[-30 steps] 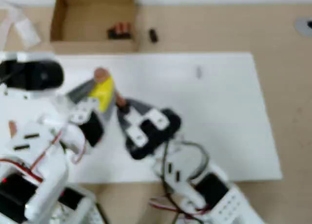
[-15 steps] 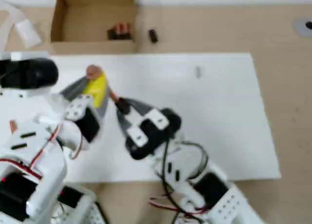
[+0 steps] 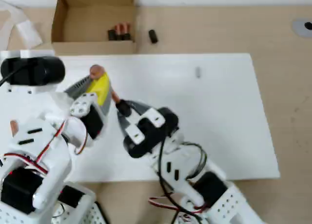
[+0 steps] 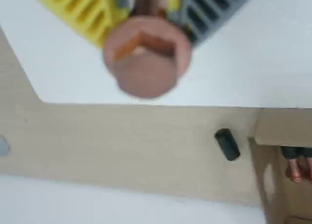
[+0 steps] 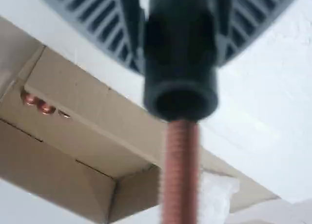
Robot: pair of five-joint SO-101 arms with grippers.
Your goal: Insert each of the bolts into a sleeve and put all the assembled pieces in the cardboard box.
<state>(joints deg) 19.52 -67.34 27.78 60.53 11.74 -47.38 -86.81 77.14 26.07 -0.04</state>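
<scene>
My left gripper (image 3: 93, 81), with one yellow and one grey finger, is shut on a copper bolt (image 3: 96, 70) whose round head (image 4: 146, 63) points toward the cardboard box (image 3: 61, 19). My right gripper (image 3: 125, 112) is shut on a black sleeve (image 3: 122, 107) just beside it. The bolt's threaded shaft (image 5: 179, 175) meets the sleeve's open end (image 5: 180, 95); how deep it sits is hidden. Both hang over the white mat (image 3: 195, 117). Assembled pieces (image 3: 119, 31) lie in the box's near right corner.
A loose black sleeve (image 3: 153, 35) lies on the wooden table just right of the box, also seen as a dark sleeve (image 4: 226, 143). Another copper piece (image 3: 13, 128) lies at the mat's left edge. The mat's right half is free room.
My left gripper shifted the bolt slightly left and farther away, and the bolt's shaft now shows between the yellow finger and the sleeve. The right gripper barely moved.
</scene>
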